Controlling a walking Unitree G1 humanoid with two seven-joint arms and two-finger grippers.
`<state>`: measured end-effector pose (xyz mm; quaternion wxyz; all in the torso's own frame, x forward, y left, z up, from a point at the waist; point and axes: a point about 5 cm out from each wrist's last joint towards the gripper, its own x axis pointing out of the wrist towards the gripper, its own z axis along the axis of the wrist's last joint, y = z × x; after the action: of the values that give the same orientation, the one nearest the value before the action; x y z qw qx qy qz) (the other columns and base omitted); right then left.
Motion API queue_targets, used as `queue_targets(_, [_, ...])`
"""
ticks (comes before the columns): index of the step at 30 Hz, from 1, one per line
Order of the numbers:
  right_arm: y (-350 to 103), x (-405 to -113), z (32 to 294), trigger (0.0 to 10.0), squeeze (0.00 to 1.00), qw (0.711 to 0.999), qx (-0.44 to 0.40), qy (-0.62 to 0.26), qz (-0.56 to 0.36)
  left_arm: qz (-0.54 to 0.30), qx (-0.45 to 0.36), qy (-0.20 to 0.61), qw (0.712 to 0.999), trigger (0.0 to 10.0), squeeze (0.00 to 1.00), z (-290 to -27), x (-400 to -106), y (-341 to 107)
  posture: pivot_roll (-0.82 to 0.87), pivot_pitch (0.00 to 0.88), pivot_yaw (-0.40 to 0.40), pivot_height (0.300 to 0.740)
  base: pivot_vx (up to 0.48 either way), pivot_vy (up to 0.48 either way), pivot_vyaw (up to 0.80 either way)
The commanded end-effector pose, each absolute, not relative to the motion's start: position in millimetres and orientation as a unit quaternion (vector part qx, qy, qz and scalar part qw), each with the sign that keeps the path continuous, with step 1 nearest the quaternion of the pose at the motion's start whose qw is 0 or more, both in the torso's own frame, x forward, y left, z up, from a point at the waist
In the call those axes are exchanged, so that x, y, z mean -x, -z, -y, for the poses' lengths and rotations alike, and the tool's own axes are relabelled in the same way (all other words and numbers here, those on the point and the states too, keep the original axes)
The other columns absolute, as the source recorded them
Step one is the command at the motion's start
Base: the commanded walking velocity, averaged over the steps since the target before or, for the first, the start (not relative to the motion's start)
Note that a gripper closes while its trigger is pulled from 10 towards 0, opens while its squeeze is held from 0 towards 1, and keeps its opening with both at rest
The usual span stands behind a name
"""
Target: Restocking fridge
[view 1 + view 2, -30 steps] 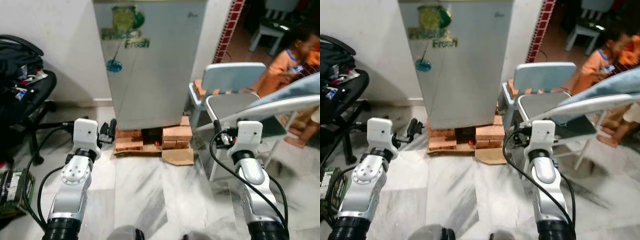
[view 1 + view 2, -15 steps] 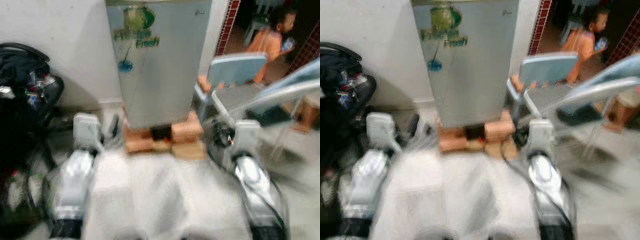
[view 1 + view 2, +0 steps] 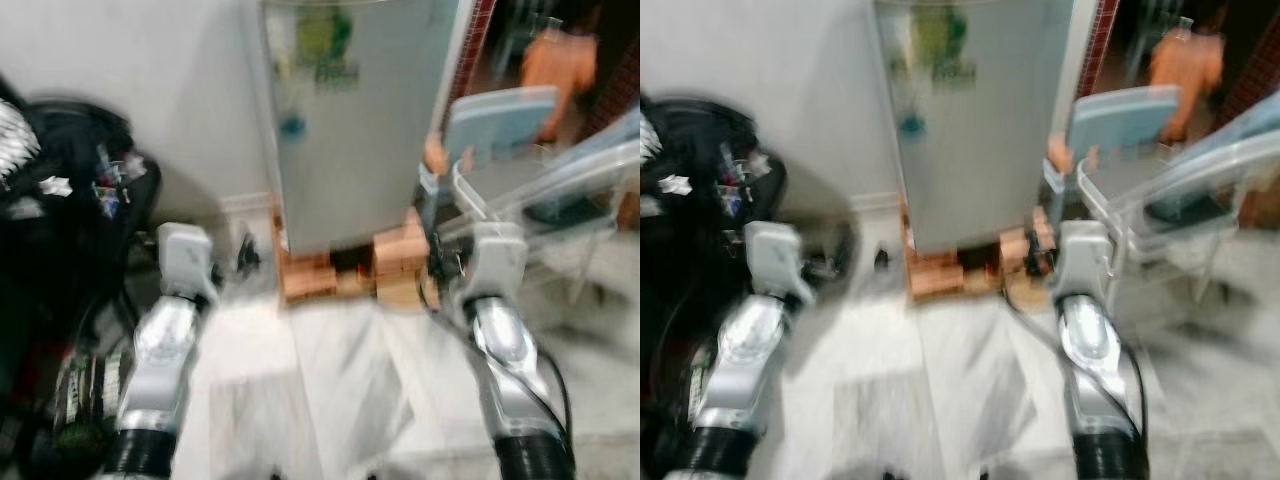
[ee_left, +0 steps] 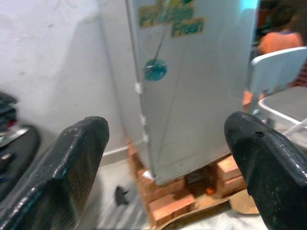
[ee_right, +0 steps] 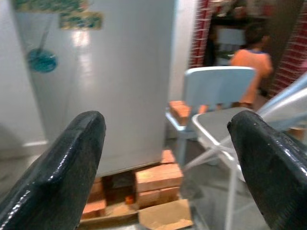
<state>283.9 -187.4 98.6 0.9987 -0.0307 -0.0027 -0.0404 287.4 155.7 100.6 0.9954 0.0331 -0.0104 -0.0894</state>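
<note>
Motion blur smears the fridge [image 3: 355, 120] sticker lettering and the person [image 3: 1185, 65] beyond.

A grey fridge [image 3: 355, 120] is seen against the white wall, its door closed and marked with a green sticker [image 3: 330, 55]. It is raised on bricks [image 3: 345, 270]. A light blue chair [image 3: 500, 125] is placed just beside it, and a person in orange [image 3: 560, 65] is seen behind. Both silver arms are stretched forward over the marble floor [image 3: 340, 390]. Black bags [image 3: 60, 220] are piled at the left. The picture is blurred.
</note>
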Motion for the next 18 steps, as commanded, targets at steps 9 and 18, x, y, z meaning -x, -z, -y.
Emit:
queue_targets(9, [-99.4,-280.6,176.3,10.0,0.00,0.999,0.029,0.019,0.009,0.002,-0.037,0.091,0.995,10.0,0.00,-159.6,-281.2,-96.6,0.00,0.000,0.016,0.740,0.177,0.282,0.00])
queue_targets(18, [-93.7,-275.5,175.4,10.0,0.00,1.000,0.022,0.011,-0.004,-0.008,-0.030,0.098,0.995,10.0,0.00,-157.3,-275.1,-92.8,0.01,0.000,0.005,0.740,0.274,0.394,0.00])
